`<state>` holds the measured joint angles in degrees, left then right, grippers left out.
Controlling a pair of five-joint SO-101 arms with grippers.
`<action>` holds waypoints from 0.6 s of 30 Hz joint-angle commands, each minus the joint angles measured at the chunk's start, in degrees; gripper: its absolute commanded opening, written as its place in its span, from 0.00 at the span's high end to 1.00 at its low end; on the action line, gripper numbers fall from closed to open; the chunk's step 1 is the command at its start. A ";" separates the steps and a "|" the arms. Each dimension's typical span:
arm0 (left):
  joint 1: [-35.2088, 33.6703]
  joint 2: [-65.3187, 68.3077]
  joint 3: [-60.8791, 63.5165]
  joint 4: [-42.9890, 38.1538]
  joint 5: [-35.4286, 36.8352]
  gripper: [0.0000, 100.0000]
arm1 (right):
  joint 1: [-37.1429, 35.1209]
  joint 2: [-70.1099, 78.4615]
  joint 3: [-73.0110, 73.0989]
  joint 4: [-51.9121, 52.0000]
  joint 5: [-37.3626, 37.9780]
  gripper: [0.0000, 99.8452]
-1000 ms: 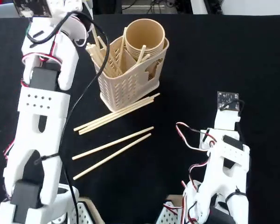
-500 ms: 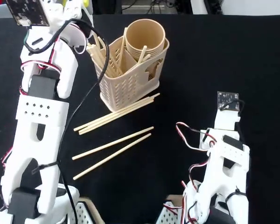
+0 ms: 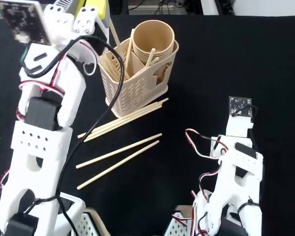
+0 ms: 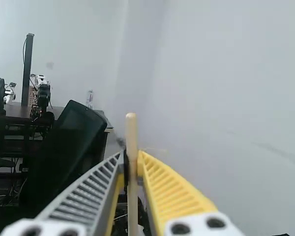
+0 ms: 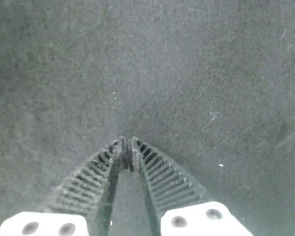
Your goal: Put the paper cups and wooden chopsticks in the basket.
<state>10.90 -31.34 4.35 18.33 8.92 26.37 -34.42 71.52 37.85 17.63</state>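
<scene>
Wooden pale chopstick [image 4: 131, 132] pinched in left gripper [image 4: 131, 158] beside the cream slotted plastic basket [image 3: 137, 87], seemingly to drop in; right gripper [image 5: 126, 150] closed, empty

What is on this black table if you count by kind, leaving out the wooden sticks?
Robot arms: 2, the left arm and the right arm
Basket: 1
Stack of paper cups, standing in the basket: 1
Total: 4
</scene>
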 commanded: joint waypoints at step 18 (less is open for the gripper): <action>1.01 -1.93 21.14 -0.97 -5.71 0.92 | 0.79 0.04 -3.12 -1.23 -0.44 0.98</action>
<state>11.08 -31.69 25.80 12.70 4.79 26.37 -34.42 71.52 37.85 17.63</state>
